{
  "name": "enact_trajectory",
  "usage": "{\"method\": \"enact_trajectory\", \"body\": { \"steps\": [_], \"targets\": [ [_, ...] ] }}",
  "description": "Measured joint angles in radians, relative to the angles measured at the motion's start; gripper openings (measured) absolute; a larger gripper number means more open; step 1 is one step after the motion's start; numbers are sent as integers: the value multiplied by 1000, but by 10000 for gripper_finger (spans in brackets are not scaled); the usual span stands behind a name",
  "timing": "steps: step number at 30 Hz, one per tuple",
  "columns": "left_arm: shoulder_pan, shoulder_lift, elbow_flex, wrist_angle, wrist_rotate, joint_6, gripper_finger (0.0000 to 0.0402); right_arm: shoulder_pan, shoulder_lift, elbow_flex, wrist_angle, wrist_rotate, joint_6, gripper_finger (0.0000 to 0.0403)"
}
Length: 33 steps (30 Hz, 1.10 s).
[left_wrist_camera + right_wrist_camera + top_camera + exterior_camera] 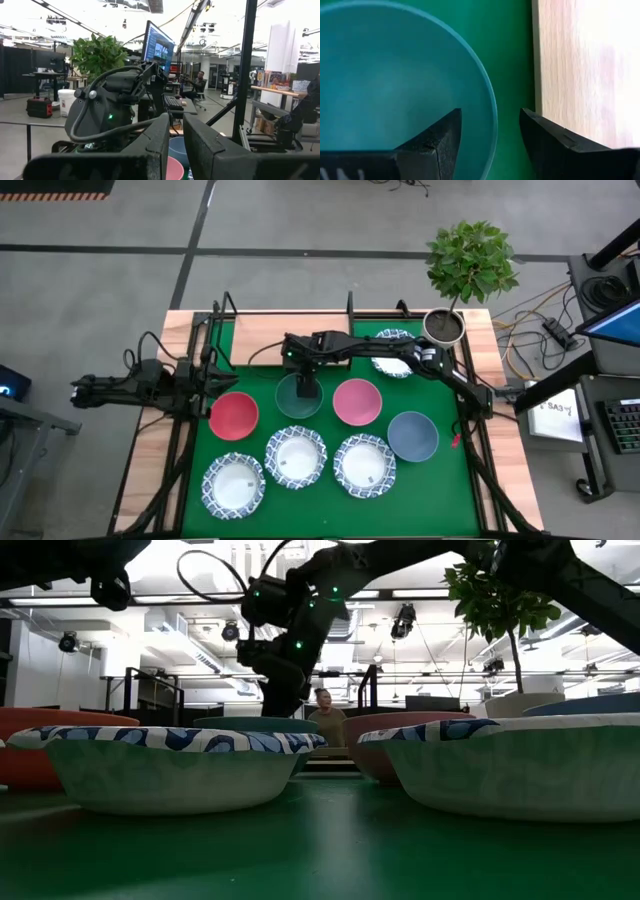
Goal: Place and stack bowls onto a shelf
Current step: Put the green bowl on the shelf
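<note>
We read the high view as a clock face, 6 o'clock nearest the front edge. At 6 to 7 o'clock sit three white blue-rimmed bowls: one at the front left (233, 485), one in the middle (296, 456), one to its right (364, 465). Behind them runs a row with the red bowl (233, 416) at 9, the dark green bowl (299, 397) near centre, the pink bowl (357, 402) just past centre and the grey-blue bowl (412, 436) at 4. The right gripper (303, 385) hangs over the dark green bowl with its jaws parted, one finger inside the rim and one outside, as the right wrist view shows (490, 137); we judge it is not yet pinching. The light-wood board (585, 70) lies just beside that bowl, a strip of green mat (450, 500) between them. We judge these bowls light, stiff, thin-walled and smooth, so likely slippery; the rim is the only place to take hold, pinching the wall squarely so the bowl does not tilt or slide out. At 1 o'clock a fourth patterned bowl (393, 352) sits under the right arm, near the plant pot (443, 326). The left gripper (213, 388) waits at 9 to 10 o'clock, fingers nearly closed on nothing (172, 150).
</note>
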Motion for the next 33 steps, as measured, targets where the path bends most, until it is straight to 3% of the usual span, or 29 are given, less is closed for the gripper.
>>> {"method": "enact_trajectory", "body": {
  "steps": [7,15,21,33],
  "targets": [
    [0,0,0,-1,0,0,40,1,0,-36,41,-6,4,166],
    [0,0,0,-1,0,0,40,1,0,-36,41,-7,27,24],
    [0,0,0,0,0,0,40,-2,-4,-8,19,-10,55,11],
    [0,0,0,1,0,0,40,-51,-10,209,-29,-8,139,9]
  ]
}}
